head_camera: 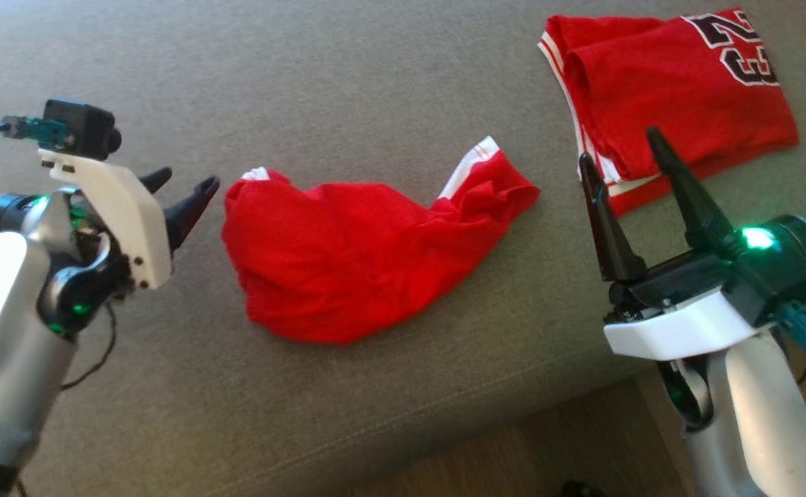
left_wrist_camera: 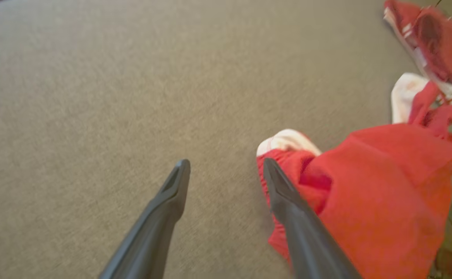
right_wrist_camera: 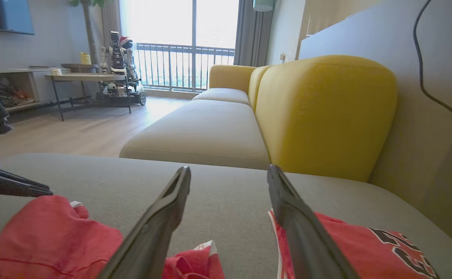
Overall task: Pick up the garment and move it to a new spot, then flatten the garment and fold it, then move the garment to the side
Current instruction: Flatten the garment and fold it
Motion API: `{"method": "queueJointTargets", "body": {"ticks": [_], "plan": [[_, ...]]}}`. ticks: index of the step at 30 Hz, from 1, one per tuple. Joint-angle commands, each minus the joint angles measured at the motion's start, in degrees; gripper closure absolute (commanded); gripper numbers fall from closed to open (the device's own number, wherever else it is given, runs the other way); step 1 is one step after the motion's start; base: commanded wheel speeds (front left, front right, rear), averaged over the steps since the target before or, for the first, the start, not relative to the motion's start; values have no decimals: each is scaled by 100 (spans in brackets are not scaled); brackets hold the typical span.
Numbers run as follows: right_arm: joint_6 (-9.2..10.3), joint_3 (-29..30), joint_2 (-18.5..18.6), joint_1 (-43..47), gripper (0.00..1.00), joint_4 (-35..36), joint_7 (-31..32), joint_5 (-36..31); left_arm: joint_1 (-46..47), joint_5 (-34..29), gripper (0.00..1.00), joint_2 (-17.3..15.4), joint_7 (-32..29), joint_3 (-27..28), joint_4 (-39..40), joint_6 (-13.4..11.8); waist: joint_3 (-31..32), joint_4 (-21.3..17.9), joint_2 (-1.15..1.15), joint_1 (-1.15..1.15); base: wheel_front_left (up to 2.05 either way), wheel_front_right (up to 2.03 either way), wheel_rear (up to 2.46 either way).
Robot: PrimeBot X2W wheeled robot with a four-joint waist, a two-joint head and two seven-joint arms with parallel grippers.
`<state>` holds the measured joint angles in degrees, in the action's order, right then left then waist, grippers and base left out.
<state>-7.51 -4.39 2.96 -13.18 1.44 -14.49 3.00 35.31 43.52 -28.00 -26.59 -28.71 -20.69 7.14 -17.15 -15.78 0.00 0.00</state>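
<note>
Nearest me, the left gripper (head_camera: 188, 181) hangs just beside the crumpled red garment (head_camera: 347, 255), its two fingers parted and holding nothing. The right gripper (head_camera: 620, 148) hovers off the garment's other end, spread wide and likewise empty. The garment lies bunched mid-cushion on the grey sofa seat (head_camera: 375, 83), so I judge that flattening, folding and setting aside are all left to do. Just beyond the right gripper lies a folded red jersey (head_camera: 679, 90), which may crowd that side. Farther off rises a yellow backrest (right_wrist_camera: 326, 112).
</note>
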Motion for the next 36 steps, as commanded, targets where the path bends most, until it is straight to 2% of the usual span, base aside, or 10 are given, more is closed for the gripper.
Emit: {"method": "queueJointTargets", "body": {"ticks": [1,4,7,13,23,24,25,27,32,36], "plan": [[2,-123,-8,-25,0,270,-48,29,411,122,0,-386,-158,86,139,34,-109,-149,0,0,0,0,0],[2,-120,-8,-14,0,338,-49,106,535,494,0,-562,-392,-93,135,34,-177,-268,0,0,0,0,0],[2,-100,-8,31,0,359,-50,170,679,609,0,-705,-305,-164,145,34,-219,-350,0,0,0,0,0],[2,-187,-8,36,0,357,-50,241,821,788,0,-780,-239,-285,75,35,-253,-491,0,0,0,0,0],[2,-100,-8,32,0,354,-51,348,715,1553,0,-1043,-1491,-921,403,35,-268,-619,0,0,0,0,0],[2,-97,-8,31,0,357,-51,362,715,1572,4,-1083,-1549,-954,475,35,-275,-621,0,0,0,0,0],[2,-98,-8,28,0,360,-51,382,719,1582,27,-1119,-1567,-983,556,35,-283,-624,0,0,0,0,0],[2,-105,-8,16,0,359,-51,424,736,1548,100,-1176,-1463,-1046,747,35,-299,-628,0,0,0,0,0],[2,-121,-8,-29,0,317,-51,511,968,1255,100,-1270,-402,-1182,1192,35,-281,-624,0,0,0,0,0],[2,-112,-8,-25,0,255,-51,535,1298,1070,100,-1143,579,-1187,1285,35,-160,-585,0,0,0,0,0]]}}
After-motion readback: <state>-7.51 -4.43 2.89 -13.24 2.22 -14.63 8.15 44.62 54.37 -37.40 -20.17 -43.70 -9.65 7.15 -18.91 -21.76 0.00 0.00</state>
